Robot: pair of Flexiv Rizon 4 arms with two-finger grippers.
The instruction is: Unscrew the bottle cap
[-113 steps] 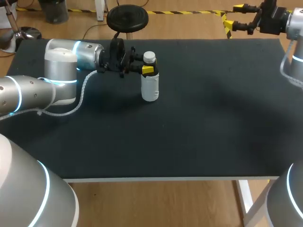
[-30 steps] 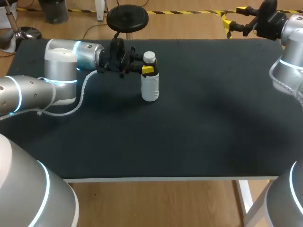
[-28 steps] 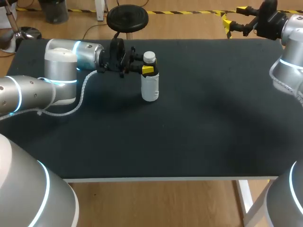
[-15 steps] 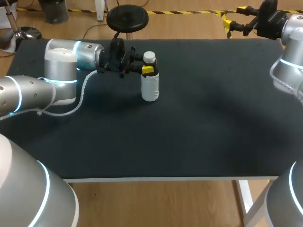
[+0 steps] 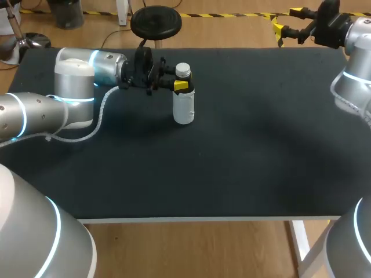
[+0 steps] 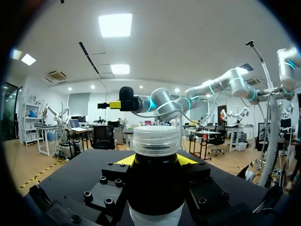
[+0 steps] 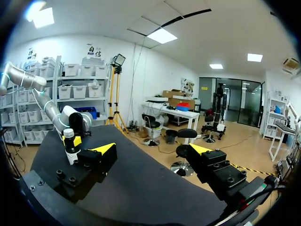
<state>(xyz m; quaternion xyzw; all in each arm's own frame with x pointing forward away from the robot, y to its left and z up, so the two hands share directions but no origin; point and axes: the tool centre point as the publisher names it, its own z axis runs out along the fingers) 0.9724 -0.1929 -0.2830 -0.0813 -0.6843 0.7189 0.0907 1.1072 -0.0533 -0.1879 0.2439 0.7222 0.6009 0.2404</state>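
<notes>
On the black table (image 5: 243, 145), white bottle (image 5: 184, 109) upright just 12 o'clock of centre, cap (image 5: 182, 70) on, left gripper (image 5: 181, 86) clamped round its neck from 9 o'clock, right gripper (image 5: 288, 20) spread apart above the 1 o'clock corner, cap's ribbing seen only from left wrist.

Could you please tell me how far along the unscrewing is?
Done: the left pincer is shut on the upright bottle just below the cap, bracing it. In hand: the open right pincer hangs over the far right corner of the table. Left: gripping the cap, which is on the bottle, and twisting it off.
</notes>
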